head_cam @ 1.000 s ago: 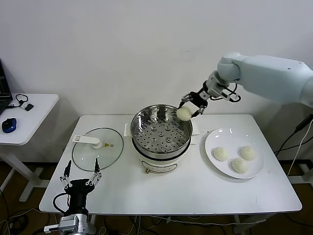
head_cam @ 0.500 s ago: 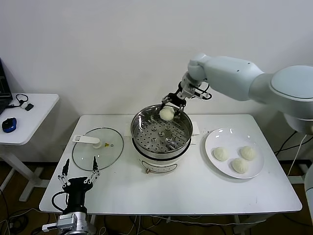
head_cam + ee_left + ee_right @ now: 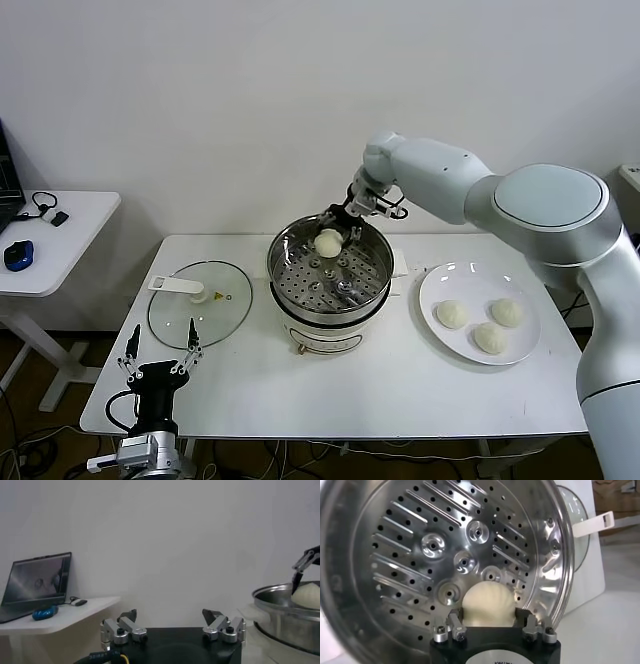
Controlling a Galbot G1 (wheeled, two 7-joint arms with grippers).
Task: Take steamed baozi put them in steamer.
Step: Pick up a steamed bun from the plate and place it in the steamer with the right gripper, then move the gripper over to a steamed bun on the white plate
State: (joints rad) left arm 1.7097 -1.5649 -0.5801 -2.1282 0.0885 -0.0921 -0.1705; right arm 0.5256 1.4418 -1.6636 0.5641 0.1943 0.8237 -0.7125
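The steamer (image 3: pixel 330 308) stands mid-table, a shiny steel pot with a perforated tray (image 3: pixel 450 555) inside on a white base. My right gripper (image 3: pixel 330 238) is shut on one steamed baozi (image 3: pixel 327 243) and holds it over the far middle part of the tray, just inside the rim. The right wrist view shows the bun (image 3: pixel 488 605) between the fingers, above the tray. Three more baozi (image 3: pixel 452 314) (image 3: pixel 506 312) (image 3: pixel 490 339) lie on the white plate (image 3: pixel 440 280) to the right. My left gripper (image 3: pixel 160 362) is open and idle at the table's front left.
A glass lid (image 3: pixel 200 303) with a white handle lies flat left of the steamer. A side table (image 3: pixel 60 240) with a blue mouse (image 3: pixel 18 255) stands further left. A wall is close behind the table.
My right gripper has carried the baozi leftward and down, from the steamer's far right rim to over the tray. The left arm has stayed put.
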